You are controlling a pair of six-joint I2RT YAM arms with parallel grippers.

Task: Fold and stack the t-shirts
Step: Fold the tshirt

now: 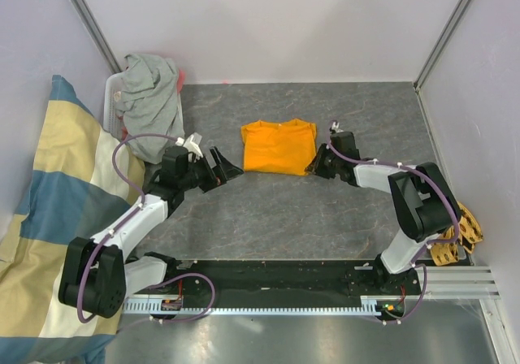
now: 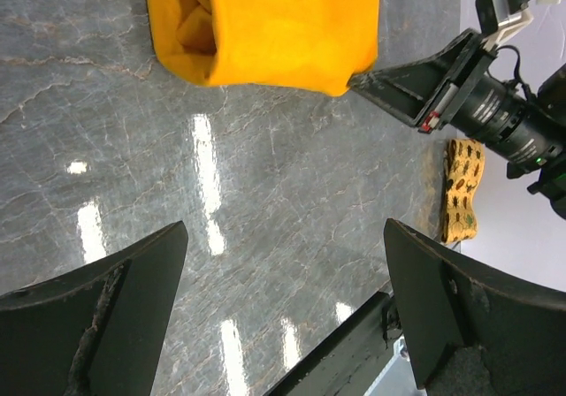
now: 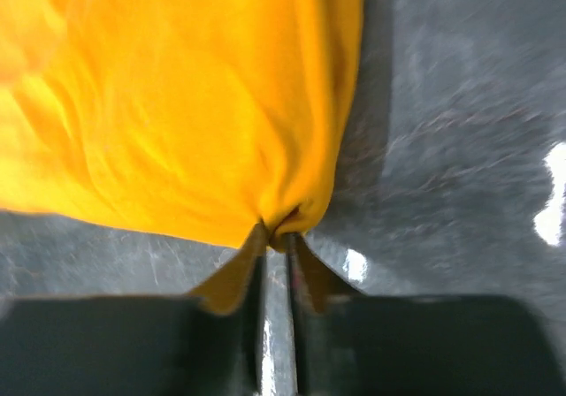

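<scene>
Top external view: orange t-shirt [image 1: 278,146] is lying folded on the table [image 1: 284,218], between the two grippers; grey t-shirt [image 1: 150,96] is sitting crumpled at the far-left corner.
Right gripper [image 3: 276,237]: its jaws are pinching the orange t-shirt's near right corner, with cloth bunching between the fingertips.
Left gripper [image 2: 283,237]: its jaws are standing wide apart, gripping nothing, near the orange t-shirt's left edge but not touching it.
Yellow-orange cloth with black markings: lying by the table's right edge, well apart from the orange t-shirt.
</scene>
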